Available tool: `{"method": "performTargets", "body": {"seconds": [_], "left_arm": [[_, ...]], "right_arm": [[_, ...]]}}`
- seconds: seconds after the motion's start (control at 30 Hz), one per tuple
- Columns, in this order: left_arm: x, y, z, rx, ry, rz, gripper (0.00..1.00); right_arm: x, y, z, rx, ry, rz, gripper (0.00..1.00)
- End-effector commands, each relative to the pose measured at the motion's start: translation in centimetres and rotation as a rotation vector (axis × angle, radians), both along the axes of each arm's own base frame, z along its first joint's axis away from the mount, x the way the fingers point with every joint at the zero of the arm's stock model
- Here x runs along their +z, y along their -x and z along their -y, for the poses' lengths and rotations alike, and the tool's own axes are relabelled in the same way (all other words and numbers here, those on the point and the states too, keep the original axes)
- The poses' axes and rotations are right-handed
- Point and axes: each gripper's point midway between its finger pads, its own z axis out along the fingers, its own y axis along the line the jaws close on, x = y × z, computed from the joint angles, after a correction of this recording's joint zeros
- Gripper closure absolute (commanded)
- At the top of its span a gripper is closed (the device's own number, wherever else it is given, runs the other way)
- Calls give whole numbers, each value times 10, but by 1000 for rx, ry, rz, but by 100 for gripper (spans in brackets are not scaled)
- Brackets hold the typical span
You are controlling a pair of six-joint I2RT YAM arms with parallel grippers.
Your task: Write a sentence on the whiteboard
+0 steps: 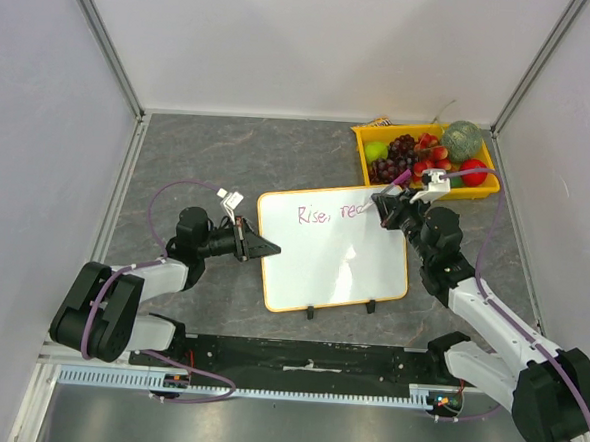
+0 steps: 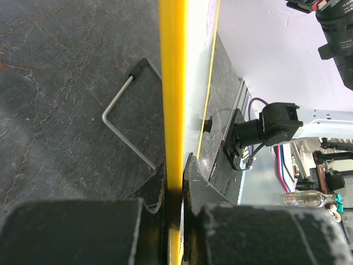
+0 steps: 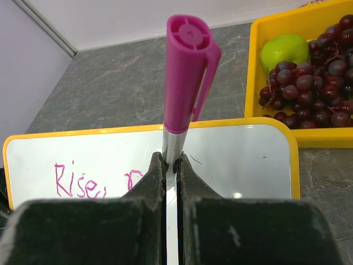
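Note:
The whiteboard (image 1: 337, 264), white with an orange-yellow rim, stands tilted mid-table. My left gripper (image 1: 266, 247) is shut on its left edge; in the left wrist view the yellow rim (image 2: 174, 83) runs between the two jaws of that gripper (image 2: 174, 172). My right gripper (image 1: 386, 209) hovers over the board's far right part, shut on a pink-capped marker (image 3: 187, 72) whose cap end points up and away. The marker's tip sticks out past the gripper (image 3: 172, 161). The sentence (image 1: 330, 214) in pinkish-red reads about "Rise, rec" along the far edge (image 3: 77, 179).
A yellow tray (image 1: 365, 157) with grapes (image 3: 309, 88), a green apple (image 3: 284, 49) and other fruit stands just beyond the board's far right corner. Two black clips (image 1: 310, 311) sit on the board's near edge. A wire stand (image 2: 129, 121) shows under the board.

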Motion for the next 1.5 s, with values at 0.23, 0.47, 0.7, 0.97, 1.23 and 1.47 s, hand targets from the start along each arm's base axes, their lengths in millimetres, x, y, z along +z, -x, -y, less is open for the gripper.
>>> {"method": "performTargets", "body": {"seconds": [0.23,0.47,0.7,0.97,1.23,1.47], "left_arm": [[-46,-18,-20,125,-182,15,98],[-46,-18,-20,126,-181,15,98],[-45,-18,-19,124,-181,15,98],[-46,-17,-19,121,-180,14,98],[-46,-18,-19,124,-181,15,98],[-46,-18,-20,126,-181,15,98]], "right_arm": [[25,-18,9,-77,-12,57,100],[21,-20,7,-75,-7,41,100],[14,-15,9,-70,10,25,100],[5,-6,8,-46,27,8,100],[-1,-1,10,-40,40,-5,100],[-3,1,10,-35,43,-6,100]]}}
